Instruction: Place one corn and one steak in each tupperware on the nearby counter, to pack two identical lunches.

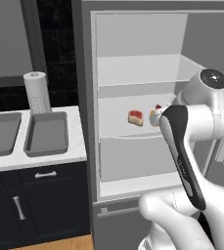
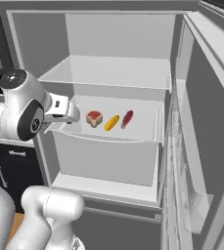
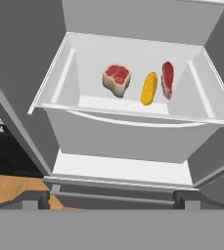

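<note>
Nowhere legible writing: steak (image 3: 117, 78), corn (image 3: 149, 88).

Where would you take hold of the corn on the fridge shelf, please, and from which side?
Probably across the middle of the corn, coming in from the open front of the fridge shelf. It lies flat between the two steaks, so the open gripper should close across its narrow width.

Rendered pics, even flat light, no clear source. Fridge (image 2: 118, 93) interior bright pale grey, soft shading under shelves & in corners. Upper left of left base view dim, near black. Slight sheen on arm (image 1: 201, 122), no hard glare. Edges a bit soft/low-res, no motion blur, no edge distortion. Faint shadows under food, hand view
</note>
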### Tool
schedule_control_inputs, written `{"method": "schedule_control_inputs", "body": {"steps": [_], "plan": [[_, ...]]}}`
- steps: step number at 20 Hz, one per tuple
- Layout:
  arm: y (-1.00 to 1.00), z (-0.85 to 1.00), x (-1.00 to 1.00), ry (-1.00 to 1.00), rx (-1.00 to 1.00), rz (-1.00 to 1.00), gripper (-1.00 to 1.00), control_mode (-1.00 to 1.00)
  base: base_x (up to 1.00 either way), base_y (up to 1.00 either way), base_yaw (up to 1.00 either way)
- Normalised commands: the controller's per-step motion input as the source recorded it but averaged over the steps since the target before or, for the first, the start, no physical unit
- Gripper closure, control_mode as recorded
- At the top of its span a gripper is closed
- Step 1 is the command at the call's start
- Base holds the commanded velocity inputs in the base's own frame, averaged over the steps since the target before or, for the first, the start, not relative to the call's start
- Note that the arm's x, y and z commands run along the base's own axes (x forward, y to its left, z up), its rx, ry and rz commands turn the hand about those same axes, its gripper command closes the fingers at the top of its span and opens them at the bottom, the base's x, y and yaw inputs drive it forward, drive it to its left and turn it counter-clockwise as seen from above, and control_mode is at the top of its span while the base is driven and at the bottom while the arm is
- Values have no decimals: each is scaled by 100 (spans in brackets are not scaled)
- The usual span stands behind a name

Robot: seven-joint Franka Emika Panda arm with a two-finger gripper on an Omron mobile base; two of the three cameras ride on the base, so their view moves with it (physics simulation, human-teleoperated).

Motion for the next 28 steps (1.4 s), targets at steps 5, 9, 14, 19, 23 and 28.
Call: {"method": "schedule_control_inputs", "body": {"steps": [5,9,14,19,23,28], "plan": [[0,-22,21,0,0,0,-100,-100,0,0,0],[0,-27,23,0,0,0,-100,-100,0,0,0],[0,-14,27,0,0,0,-100,-100,0,0,0],[0,-11,25,0,0,0,-100,-100,0,0,0],[0,-8,23,0,0,0,-100,-100,0,0,0],[0,-7,25,0,0,0,-100,-100,0,0,0]]}}
